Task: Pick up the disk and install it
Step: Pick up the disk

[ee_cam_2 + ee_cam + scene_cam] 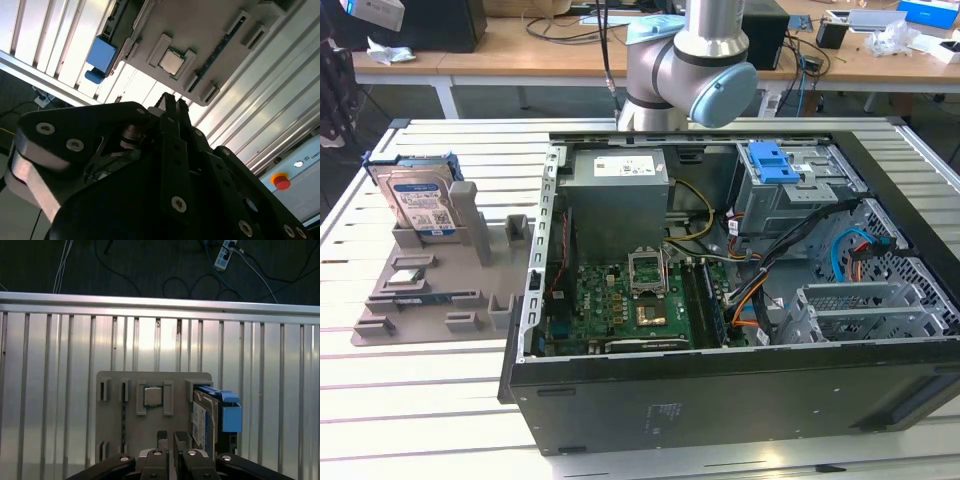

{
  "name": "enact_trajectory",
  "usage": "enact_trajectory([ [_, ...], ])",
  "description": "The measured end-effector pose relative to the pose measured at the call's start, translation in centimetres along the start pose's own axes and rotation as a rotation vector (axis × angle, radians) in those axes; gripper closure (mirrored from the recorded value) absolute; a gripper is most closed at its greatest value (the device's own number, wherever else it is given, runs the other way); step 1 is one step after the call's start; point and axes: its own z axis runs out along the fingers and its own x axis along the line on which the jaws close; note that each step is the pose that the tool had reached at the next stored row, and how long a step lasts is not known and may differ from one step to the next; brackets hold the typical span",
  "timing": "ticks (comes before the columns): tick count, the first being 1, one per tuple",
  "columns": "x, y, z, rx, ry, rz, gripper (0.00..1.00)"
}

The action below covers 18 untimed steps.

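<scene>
The disk [420,200] stands on its short end in a slot of a grey parts holder [410,300]. The holder lies on the slatted metal surface [420,400] towards the exterior view's left, just beside the open computer case [720,400]. The disk's printed label faces outward and blue carrier rails run along its edges. In the first wrist view the same disk [204,415] is seen edge-on, seated upright in the holder [115,415], with its blue rail end [230,415] on the outer side. A square processor chip [152,396] sits in a neighbouring pocket. The claw [170,436] hangs above the holder, over the strip between the chip and the disk. It is near the disk but clear of it, touching nothing. Its two tips are drawn nearly together with only a thin sliver between them, and nothing is gripped. The second wrist view shows the claw [172,102] the same way, tips close and empty, with the chip [172,61] and the blue rail end [102,54] beyond it. Inside the case, the exterior view shows a green motherboard [620,300], a grey power supply [618,200] and a drive cage with a blue latch [772,160]. The arm [690,60] rises behind the case.
</scene>
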Motion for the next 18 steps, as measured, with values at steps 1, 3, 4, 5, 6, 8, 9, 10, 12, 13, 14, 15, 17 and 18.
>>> enact_trajectory([
  [1,0.0,0.0,0.0,0.0,0.0,0.0,0.77],
  [3,0.0,0.0,0.0,0.0,0.0,0.0,0.65],
  [4,0.0,0.0,0.0,0.0001,0.0,0.0,0.65],
  [5,0.0,0.0,0.0,0.0,0.0,0.0,0.58],
  [6,0.0,0.0,0.0,0.0,0.0,0.0,0.52],
  [8,-0.15,-0.01,0.07,-0.0001,-0.0004,0.0,0.52],
  [9,-0.26,-0.02,0.12,-0.0001,-0.0007,0.0,0.52],
  [10,-0.42,-0.02,0.19,0.0001,-0.001,0.0,0.52],
  [12,-1.15,-0.05,0.4,0.0,-0.0012,0.0,0.52],
  [13,-1.63,-0.08,0.58,0.0001,-0.0013,0.0,0.52],
  [14,-1.75,-0.09,0.66,0.0001,-0.0013,0.0,0.52],
  [15,-1.81,-0.09,0.7,0.0001,-0.0014,0.0,0.52],
  [17,-1.95,-0.1,0.83,0.0002,-0.0015,0.0,0.52],
  [18,-1.98,-0.11,0.86,0.0001,-0.0014,0.0,0.52],
])
